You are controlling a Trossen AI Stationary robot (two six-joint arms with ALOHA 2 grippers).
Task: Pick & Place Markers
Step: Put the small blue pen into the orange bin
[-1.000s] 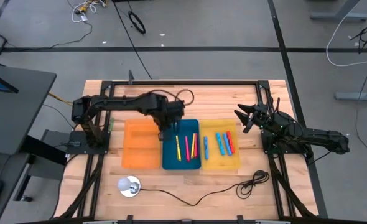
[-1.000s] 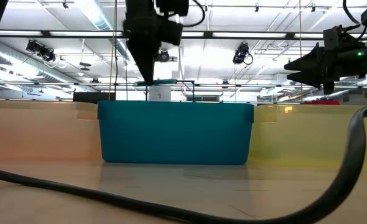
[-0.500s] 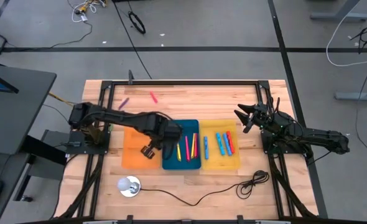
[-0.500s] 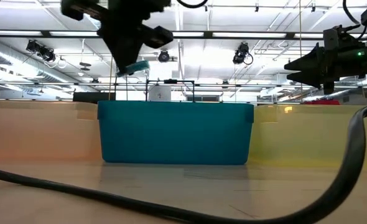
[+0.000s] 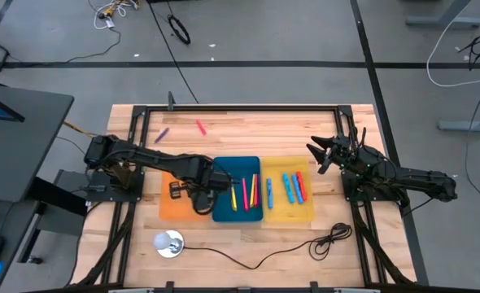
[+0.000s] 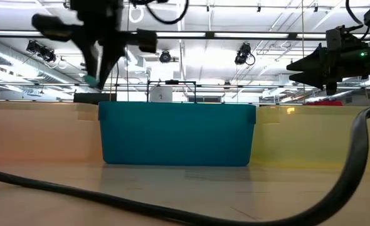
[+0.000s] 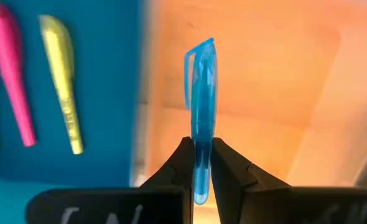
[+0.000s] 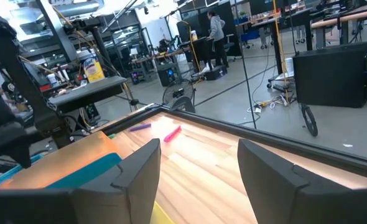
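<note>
**Blue marker carried over orange tray: notes for a clean drop**

The blue marker [image 7: 201, 124] is clamped between the fingers of the left gripper [image 7: 197, 163], held by its lower end with the capped, clipped end pointing away from the wrist. It hangs above the floor of the orange tray [image 5: 168, 207], just beside the edge shared with the blue tray [image 5: 222, 214]. In the low view the left gripper [image 6: 99, 63] sits well above the tray walls, with a bit of blue showing at its tip.

Other markers: pink and yellow ones lie in the blue tray [image 7: 59, 81]; blue and red ones lie in the yellow tray [image 5: 305, 213]. A purple marker [image 5: 162, 133] and a pink marker [image 5: 200, 127] lie loose on the bare desk [image 5: 256, 130], beyond the trays.

Right gripper [image 5: 320, 156]: parked past the yellow tray's far corner, jaws apart, nothing between them.

Judgement on the step: this looks like a placing move into the orange tray. To do it well, the arm would best shift further from the blue tray's wall toward the orange tray's middle, lower until the marker is close to the floor, lay it near flat, then let go. Released from this height or this close to the edge, the round barrel could bounce or roll against the wall.
</note>
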